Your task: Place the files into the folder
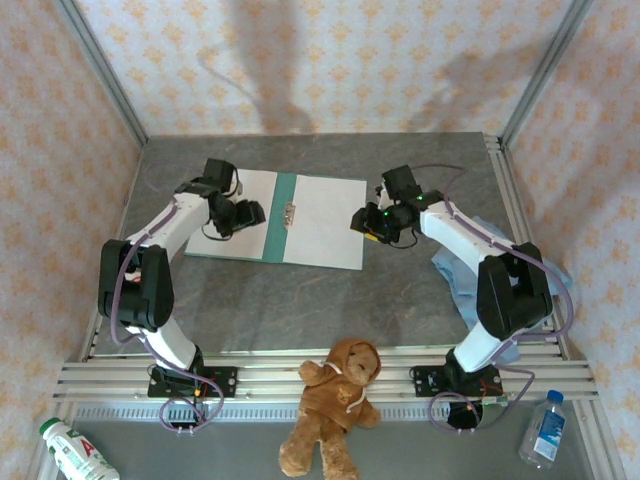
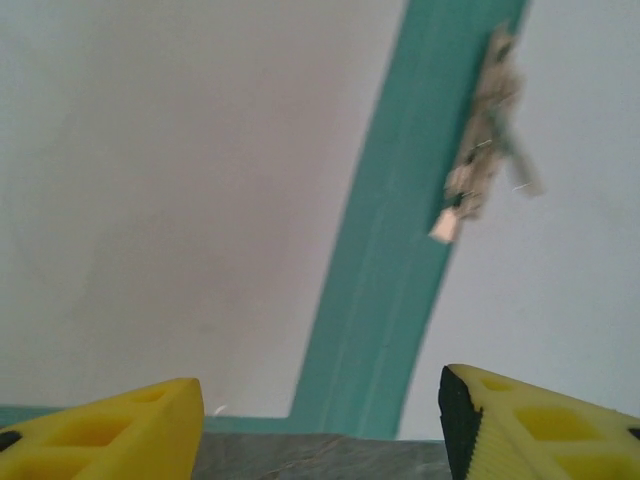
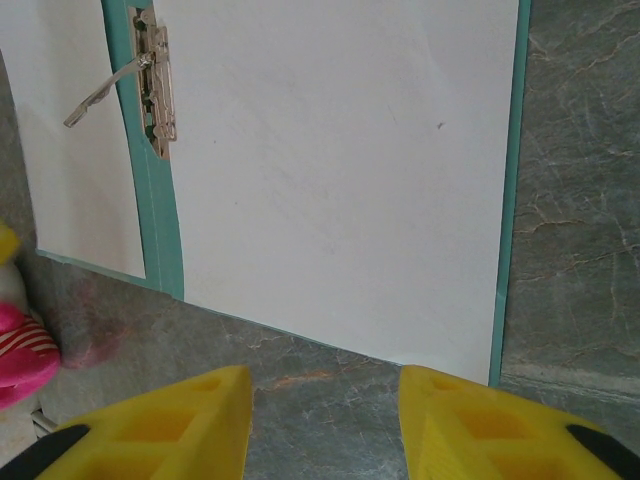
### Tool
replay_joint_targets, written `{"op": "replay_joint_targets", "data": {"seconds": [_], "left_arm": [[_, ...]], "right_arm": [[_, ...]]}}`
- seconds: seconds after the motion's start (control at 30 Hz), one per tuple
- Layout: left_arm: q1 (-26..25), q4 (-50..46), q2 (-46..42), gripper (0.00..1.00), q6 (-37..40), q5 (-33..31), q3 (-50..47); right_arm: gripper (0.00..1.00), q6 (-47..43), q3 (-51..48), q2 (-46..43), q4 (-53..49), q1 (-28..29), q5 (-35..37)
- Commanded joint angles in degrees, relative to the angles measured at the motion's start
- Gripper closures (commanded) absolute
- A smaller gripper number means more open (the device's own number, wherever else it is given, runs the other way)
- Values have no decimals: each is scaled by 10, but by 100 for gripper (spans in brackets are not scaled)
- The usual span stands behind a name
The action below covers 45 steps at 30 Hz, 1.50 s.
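The teal-green folder [image 1: 285, 215] lies open and flat at the back middle of the table, with a metal clip [image 3: 155, 85] on its spine. One white file [image 1: 325, 225] covers its right half and another [image 1: 258, 185] lies on its left half. My left gripper [image 1: 235, 215] hovers over the left sheet near the spine. In the left wrist view its jaws [image 2: 320, 420] stand open with nothing between them, over the folder's near edge [image 2: 400, 260]. My right gripper [image 1: 365, 222] sits at the folder's right edge. It is open [image 3: 325, 420] over bare table, just short of the right sheet [image 3: 340, 170].
A light blue cloth [image 1: 460, 265] lies under the right arm at the table's right side. A brown teddy bear [image 1: 335, 400] sits on the front rails between the arm bases. Bottles lie at the front left [image 1: 75, 450] and front right [image 1: 545, 430]. Patterned walls enclose the table.
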Motion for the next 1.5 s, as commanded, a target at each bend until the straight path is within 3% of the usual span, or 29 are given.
{"op": "replay_joint_targets", "data": {"seconds": [0.0,0.27,0.57,0.87,1.17,1.47], "left_arm": [[0,18,9,43,-8,-21,-16],[-6,27,45,51,3,-41,-26],[-14,52,68,51,-3,-34,-45],[-59,68,90,51,-24,-38,-49],[-86,41,79,51,-40,-67,-47],[-103,-28,17,51,-22,-114,24]], "right_arm": [[56,4,-10,-21,3,0,-13],[56,14,-11,-25,-2,2,-4],[56,19,-9,-30,-10,2,10],[56,14,4,-29,-30,2,26],[56,12,0,-27,-33,2,34],[56,12,-6,-21,-22,3,37]]}}
